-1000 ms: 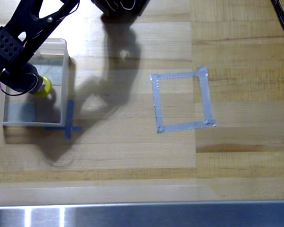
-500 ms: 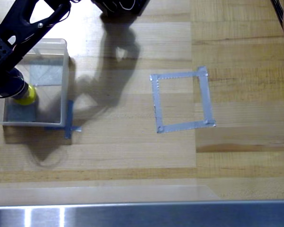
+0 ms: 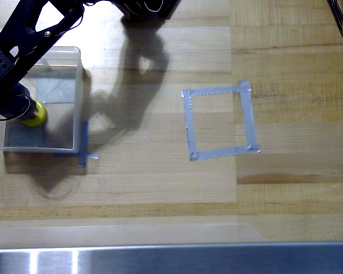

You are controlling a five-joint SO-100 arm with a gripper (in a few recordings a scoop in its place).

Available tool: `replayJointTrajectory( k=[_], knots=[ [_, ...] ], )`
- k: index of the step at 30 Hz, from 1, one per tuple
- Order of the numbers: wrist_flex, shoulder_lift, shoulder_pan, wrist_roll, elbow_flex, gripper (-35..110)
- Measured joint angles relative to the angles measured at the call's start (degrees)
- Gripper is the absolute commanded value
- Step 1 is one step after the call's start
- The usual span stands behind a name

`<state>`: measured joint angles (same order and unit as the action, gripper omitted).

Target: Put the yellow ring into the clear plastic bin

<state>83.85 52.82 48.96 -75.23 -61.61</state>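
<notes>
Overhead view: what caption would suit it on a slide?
Black arm reaches into the clear bin, yellow ring at its gripper, beside a grey tape square.

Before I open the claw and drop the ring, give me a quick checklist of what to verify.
1. Yellow ring is over the clear plastic bin, inside its walls: ok.
2. Claw is within the bin's outline, not over a wall: ok.
3. Ring held by the claw or already resting on the bottom: cannot tell, the arm covers the fingers.
4. Height of the ring above the bin bottom: cannot tell from overhead.
5. Bin sits on the table beside the blue tape mark: ok.
6. Grey tape square holds nothing: ok.
</notes>
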Motion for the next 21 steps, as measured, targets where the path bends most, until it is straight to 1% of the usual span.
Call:
replayJointTrajectory(
  k=[11, 21],
  knots=[
    [0.1, 0.0, -0.3, 0.0, 0.0, 20],
    [2.7, 1.1, -1.3, 0.0, 0.0, 21]
  ],
)
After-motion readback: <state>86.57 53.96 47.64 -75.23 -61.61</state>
